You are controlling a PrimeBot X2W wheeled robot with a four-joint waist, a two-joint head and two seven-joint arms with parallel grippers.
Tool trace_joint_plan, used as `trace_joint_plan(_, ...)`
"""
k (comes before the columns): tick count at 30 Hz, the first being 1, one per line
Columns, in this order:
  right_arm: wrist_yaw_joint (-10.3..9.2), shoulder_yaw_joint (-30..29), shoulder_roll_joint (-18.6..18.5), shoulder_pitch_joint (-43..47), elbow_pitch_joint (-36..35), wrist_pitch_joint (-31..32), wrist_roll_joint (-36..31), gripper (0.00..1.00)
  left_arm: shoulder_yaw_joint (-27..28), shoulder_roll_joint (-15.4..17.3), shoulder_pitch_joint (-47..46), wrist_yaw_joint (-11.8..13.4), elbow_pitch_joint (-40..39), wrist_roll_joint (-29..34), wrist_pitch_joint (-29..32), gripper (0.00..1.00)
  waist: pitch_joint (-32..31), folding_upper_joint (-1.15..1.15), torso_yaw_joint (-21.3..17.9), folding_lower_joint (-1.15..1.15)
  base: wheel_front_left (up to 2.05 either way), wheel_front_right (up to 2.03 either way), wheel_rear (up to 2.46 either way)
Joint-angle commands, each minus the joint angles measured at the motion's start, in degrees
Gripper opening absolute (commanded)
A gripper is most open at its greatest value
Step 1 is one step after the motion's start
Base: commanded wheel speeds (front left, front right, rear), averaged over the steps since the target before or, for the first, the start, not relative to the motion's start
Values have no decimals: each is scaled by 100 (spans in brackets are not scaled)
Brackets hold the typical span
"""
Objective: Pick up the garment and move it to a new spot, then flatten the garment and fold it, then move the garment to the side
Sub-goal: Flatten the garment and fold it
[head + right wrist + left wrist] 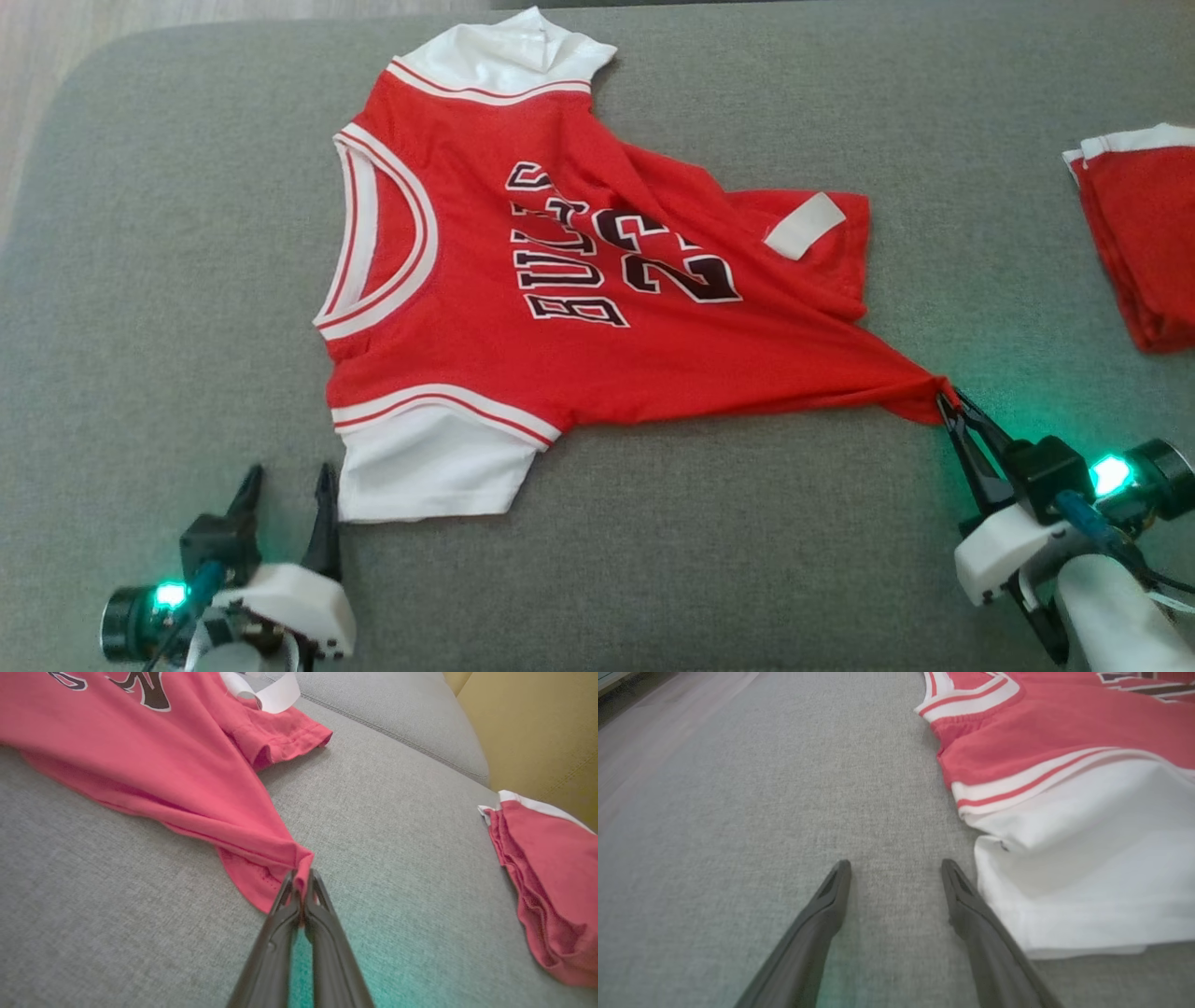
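The garment (pixel 560 271) is a red jersey with white sleeves and black lettering, spread on a grey cushion with its collar to the left. My right gripper (pixel 950 399) is shut on its near hem corner, and the cloth is drawn taut into a point there. In the right wrist view the closed fingertips pinch that red corner (pixel 301 861) of the garment (pixel 154 760). My left gripper (pixel 285 478) stands open just left of the near white sleeve (pixel 429 462). Its own view shows the gripper (pixel 896 870) over bare cushion, the right finger's side touching the sleeve (pixel 1069 858).
A second red garment (pixel 1144 247), folded, lies at the right edge of the grey cushion (pixel 168 280); the right wrist view shows it (pixel 551 882) beside a tan wall. Wooden floor (pixel 56 56) lies beyond the cushion's far left corner.
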Motion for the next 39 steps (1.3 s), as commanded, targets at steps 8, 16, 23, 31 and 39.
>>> trace_joint_plan(8, 37, 112, -57, -19, -198, -23, -14, 0, 401, -155, -102, 51, -135, -185, -646, 100, 19, 0, -100, 0, 0, 0, 0)
trace_joint_plan(16, 37, 43, 2, 32, -225, -23, -25, 0, 483, -242, 580, 110, -1170, -385, -624, 100, -10, 0, -94, 0, 0, 0, 0)
trace_joint_plan(23, 37, 114, 82, -62, -238, -23, -24, 0, 338, -102, 633, 178, -1483, -347, -135, 100, 55, 0, -123, 0, 0, 0, 0)
trace_joint_plan(31, 37, 217, 28, -211, -228, -23, 27, 0, 167, -109, 627, 176, -1279, -482, 518, 100, 151, 0, -205, 0, 0, 0, 0)
trace_joint_plan(39, 37, 155, 5, -131, -218, -23, 76, 0, 88, -267, 762, -97, -1667, -918, 851, 0, 26, 0, -83, 0, 0, 0, 0)
